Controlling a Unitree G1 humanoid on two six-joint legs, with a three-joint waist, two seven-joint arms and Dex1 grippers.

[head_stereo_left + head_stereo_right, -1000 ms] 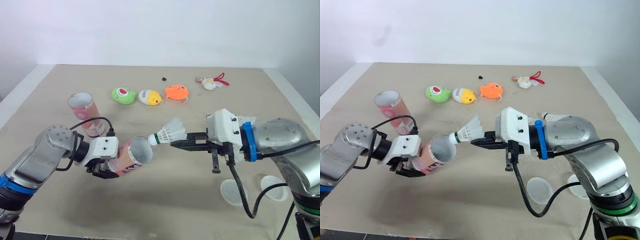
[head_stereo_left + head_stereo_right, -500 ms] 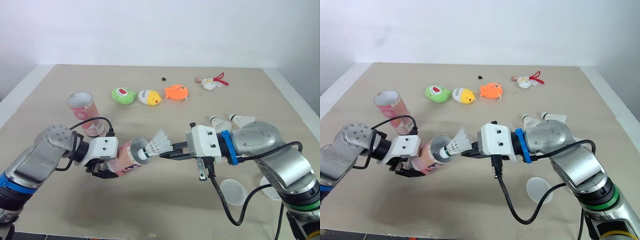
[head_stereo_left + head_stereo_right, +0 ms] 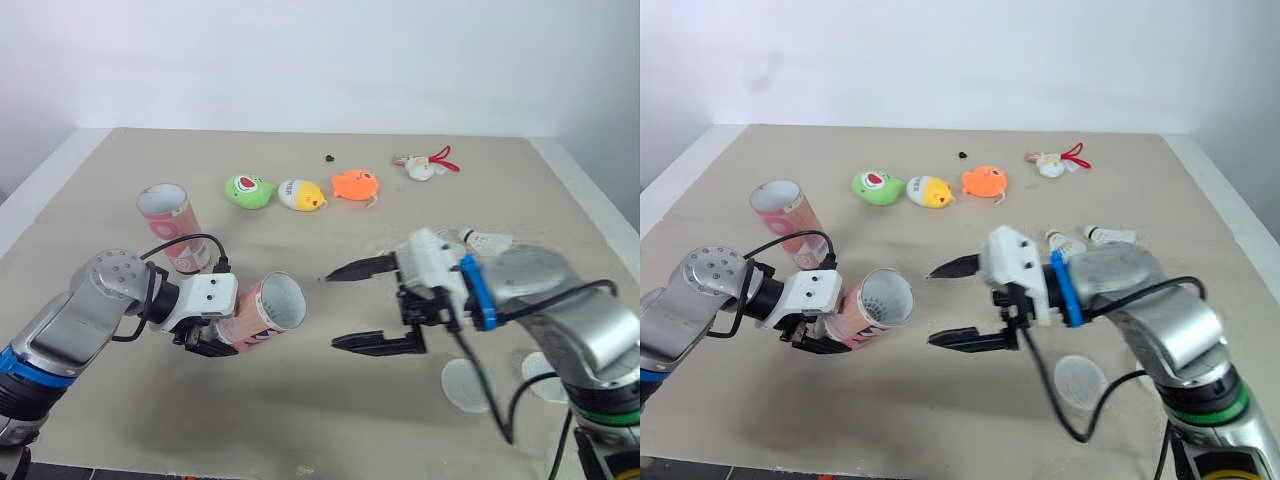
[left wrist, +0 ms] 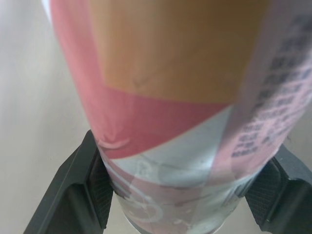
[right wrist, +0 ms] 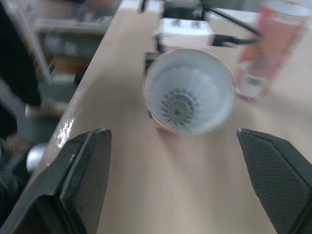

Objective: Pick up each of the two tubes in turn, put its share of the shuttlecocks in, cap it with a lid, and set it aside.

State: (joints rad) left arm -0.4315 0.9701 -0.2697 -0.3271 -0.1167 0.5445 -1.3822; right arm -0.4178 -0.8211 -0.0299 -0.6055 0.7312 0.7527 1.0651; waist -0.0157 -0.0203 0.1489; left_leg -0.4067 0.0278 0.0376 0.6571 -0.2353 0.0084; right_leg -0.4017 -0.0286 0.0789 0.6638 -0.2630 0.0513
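filling step: left gripper clamps the tilted tube with one shuttlecock inside, while right gripper gapes wide and empty, so it likely fetches a loose shuttlecock next.

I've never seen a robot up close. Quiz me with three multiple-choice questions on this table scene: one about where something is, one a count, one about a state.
1. Where is the tilted pink tube?
A) lying on a lid
B) in the left gripper
C) standing on the table

2. How many toys lie side by side in the far row?
A) two
B) three
C) six

3. How do the jaws of the right gripper stand?
A) shut on a lid
B) shut, empty
C) wide open, empty

Answers:
1 B: black fingers clamp it on both sides.
2 B: green toy, yellow toy, orange toy.
3 C: nothing lies between them; a shuttlecock sits inside the tube.
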